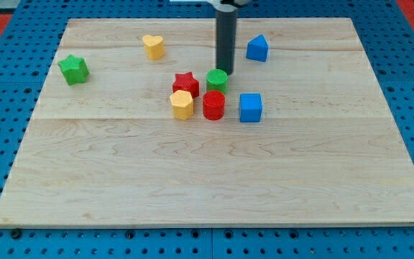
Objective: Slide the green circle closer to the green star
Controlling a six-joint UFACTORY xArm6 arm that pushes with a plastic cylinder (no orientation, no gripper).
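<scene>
The green circle (217, 79) sits near the board's middle, in a cluster with the red star (185, 83) on its left and the red cylinder (213, 105) just below it. The green star (73, 70) lies far off at the view's left edge of the board. My tip (225, 71) comes down from the view's top as a dark rod and stands right at the green circle's upper right edge, touching or nearly touching it.
A yellow hexagon (182, 104) sits below the red star. A blue cube (250, 107) lies right of the red cylinder. A yellow heart (153, 47) and a blue block (257, 48) lie toward the view's top. The wooden board (207, 180) rests on a blue pegboard.
</scene>
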